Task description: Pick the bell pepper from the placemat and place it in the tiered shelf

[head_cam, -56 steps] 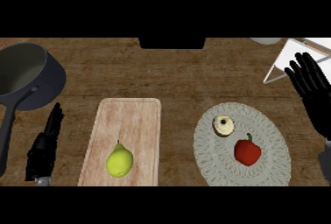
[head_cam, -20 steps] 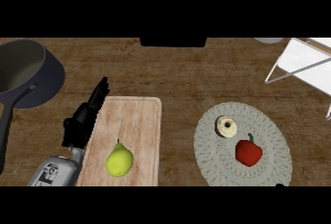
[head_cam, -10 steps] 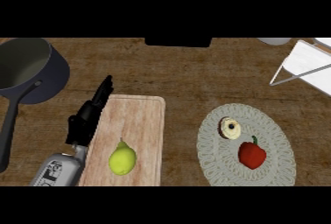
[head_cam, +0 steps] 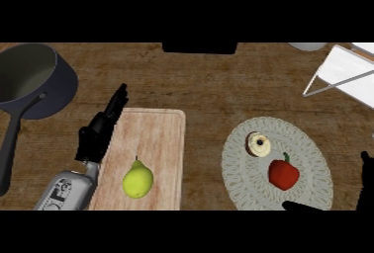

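A red bell pepper (head_cam: 283, 174) with a green stem lies on the oval pale woven placemat (head_cam: 309, 144) at the right. The white tiered shelf (head_cam: 342, 74) stands at the far right corner, partly cut off by the view's edge. Only parts of my right hand (head_cam: 366, 179) show, black at the lower right edge, with one fingertip (head_cam: 300, 206) just below the pepper; the fingers are spread apart and touch nothing. My left hand (head_cam: 99, 132) rests open at the left edge of the cutting board, fingers straight and pointing away.
A small round doughnut-like item (head_cam: 257, 144) lies on the placemat beside the pepper. A yellow-green pear (head_cam: 137, 180) sits on the wooden cutting board (head_cam: 150, 133). A dark grey pot (head_cam: 30, 79) with a long handle stands at the far left.
Parts of my right hand have come into view at the lower right, close to the pepper. The left hand has hardly moved. The pepper lies where it was.
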Motion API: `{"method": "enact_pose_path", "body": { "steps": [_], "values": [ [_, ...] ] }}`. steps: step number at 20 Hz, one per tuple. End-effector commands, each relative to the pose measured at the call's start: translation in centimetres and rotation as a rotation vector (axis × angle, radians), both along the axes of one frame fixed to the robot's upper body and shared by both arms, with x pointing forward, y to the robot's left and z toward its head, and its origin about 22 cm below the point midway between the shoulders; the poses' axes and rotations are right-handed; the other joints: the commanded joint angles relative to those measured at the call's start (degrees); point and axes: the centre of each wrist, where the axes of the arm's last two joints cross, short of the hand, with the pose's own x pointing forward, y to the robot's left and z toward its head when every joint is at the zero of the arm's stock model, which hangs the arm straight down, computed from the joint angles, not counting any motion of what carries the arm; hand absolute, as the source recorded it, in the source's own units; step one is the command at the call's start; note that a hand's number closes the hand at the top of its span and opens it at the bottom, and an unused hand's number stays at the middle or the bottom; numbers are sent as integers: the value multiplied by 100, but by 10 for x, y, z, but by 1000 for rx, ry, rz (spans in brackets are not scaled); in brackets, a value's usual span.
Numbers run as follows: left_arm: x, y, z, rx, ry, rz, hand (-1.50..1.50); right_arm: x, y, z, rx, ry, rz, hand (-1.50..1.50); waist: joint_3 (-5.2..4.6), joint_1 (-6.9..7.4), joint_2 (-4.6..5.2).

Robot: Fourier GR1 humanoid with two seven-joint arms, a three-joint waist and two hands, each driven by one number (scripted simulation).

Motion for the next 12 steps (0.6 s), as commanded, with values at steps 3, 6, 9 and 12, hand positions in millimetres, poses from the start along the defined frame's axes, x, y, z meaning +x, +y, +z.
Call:
{"method": "enact_pose_path", "body": {
  "steps": [3,6,9,12],
  "values": [
    [-7,-1,-6,-26,5,3,0,29,41,12,-32,136,-105,-150,10,-77,-35],
    [-23,17,-9,1,16,14,0,41,43,17,-21,121,-150,-150,15,-51,-54],
    [0,16,-8,-11,21,15,0,48,45,20,-28,128,-135,-150,17,-181,-34],
    [-23,12,-19,-5,5,30,0,48,48,-1,-27,151,-117,-150,25,-163,-55]
  ]
}}
